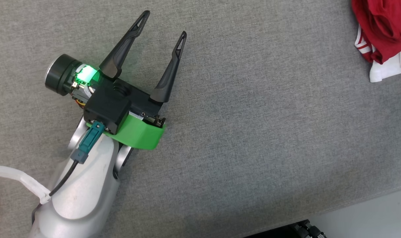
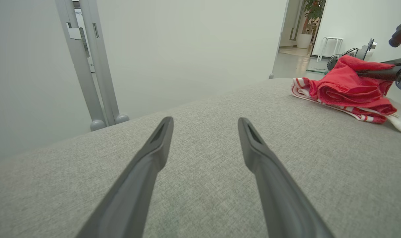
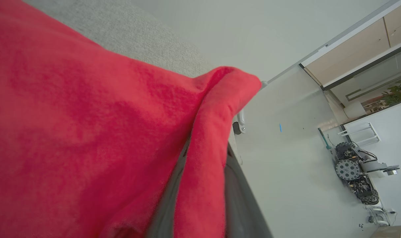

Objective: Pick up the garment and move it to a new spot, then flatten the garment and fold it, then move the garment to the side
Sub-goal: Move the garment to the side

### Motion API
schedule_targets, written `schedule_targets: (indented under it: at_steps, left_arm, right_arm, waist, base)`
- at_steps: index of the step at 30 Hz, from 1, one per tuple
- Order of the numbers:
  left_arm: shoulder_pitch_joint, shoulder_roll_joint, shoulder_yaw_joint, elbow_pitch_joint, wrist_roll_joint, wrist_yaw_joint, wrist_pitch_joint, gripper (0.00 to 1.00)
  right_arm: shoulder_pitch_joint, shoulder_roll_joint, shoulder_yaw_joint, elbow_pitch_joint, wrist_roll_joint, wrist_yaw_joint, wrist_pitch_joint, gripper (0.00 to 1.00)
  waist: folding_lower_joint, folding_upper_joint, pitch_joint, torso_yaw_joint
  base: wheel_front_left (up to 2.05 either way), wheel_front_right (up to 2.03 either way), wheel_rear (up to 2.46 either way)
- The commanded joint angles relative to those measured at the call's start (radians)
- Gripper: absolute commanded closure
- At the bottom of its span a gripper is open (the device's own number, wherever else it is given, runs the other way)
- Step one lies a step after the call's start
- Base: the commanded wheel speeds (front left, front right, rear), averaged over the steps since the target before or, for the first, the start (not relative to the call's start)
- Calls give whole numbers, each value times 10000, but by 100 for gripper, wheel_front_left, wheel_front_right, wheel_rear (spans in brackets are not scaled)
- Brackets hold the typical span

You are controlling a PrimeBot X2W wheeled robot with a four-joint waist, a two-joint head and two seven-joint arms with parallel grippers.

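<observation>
- At upper right of head view: garment (image 1: 385, 29), red, bunched into a heap, with red-and-white striped trim and a white label at its lower edge.
- Beneath it: counter (image 1: 270, 132), covered in grey woven fabric, front edge running along lower right of head view.
- At left of head view: left hand (image 1: 164, 23), released, its two dark fingers spread wide with nothing between them, pointing up and right, well apart from garment.
- Behind left hand: green bracket (image 1: 137, 134), glowing green ring (image 1: 85, 74), teal plug (image 1: 90, 142) with black cable along pale forearm.
- Seen along left wrist view: left hand (image 2: 204, 120) low over bare counter (image 2: 203, 198), garment (image 2: 346, 89) lying far to the right, folds rolled, striped trim against the fabric.
- At right edge of left wrist view: one dark finger (image 2: 375, 73) of right hand pressed into top of the garment.
- Close up in right wrist view: right hand (image 3: 208, 172), clenched on a fold of the garment (image 3: 88, 132), red cloth pinched between grey fingers (image 3: 240, 205) and draped over most of them.
- Background of wrist views: grey door post (image 2: 88, 66), white stool (image 2: 331, 43), potted plant (image 2: 314, 8), wheeled machine (image 3: 352, 178) on pale floor.
</observation>
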Motion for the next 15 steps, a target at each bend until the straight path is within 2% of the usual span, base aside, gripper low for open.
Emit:
schedule_targets:
  at_steps: [1, 5, 8, 15]
  left_arm:
    - [36, -9, 63, 26, -31, -26, 0, 0]
    - [199, -186, 182, 57, -98, -26, 0, 0]
    - [383, -366, 395, 93, -198, -25, 0, 0]
    - [1124, -814, 1016, 237, -449, 10, 1, 0]
  right_arm:
    - [-92, 85, -95, 199, -50, -17, -25, 0]
    - [-8, 57, -131, -240, -403, -17, -25, 0]
    - [266, 270, -227, -725, -469, -15, -25, 0]
    - [892, 937, 369, -2252, 196, -15, -26, 0]
  waist:
    - [-1, 0, -118, 87]
    - [-1, 0, -474, 239]
    - [-1, 0, -955, 317]
    - [-1, 0, -2444, 575]
  base:
    - [0, 0, 0]
    - [0, 0, 0]
    - [0, 0, 0]
    - [0, 0, 0]
